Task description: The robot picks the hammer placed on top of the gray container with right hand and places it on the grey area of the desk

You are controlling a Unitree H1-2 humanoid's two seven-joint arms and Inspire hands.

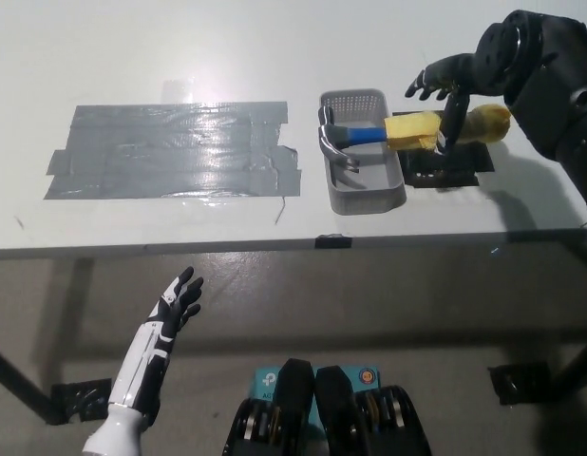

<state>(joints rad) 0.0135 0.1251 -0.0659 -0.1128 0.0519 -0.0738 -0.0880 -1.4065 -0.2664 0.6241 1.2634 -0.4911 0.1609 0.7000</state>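
The hammer lies across the gray container. Its silver head is over the container's left side and its blue and yellow handle sticks out to the right over the desk. My black right hand hovers open over the yellow handle, fingers spread and one hanging down beside the grip, holding nothing. The grey taped area covers the desk's left part. My white left hand rests open below the desk edge at lower left.
A black patch lies on the desk under the hammer's handle, right of the container. The desk's front edge runs across the middle of the picture, with floor below it.
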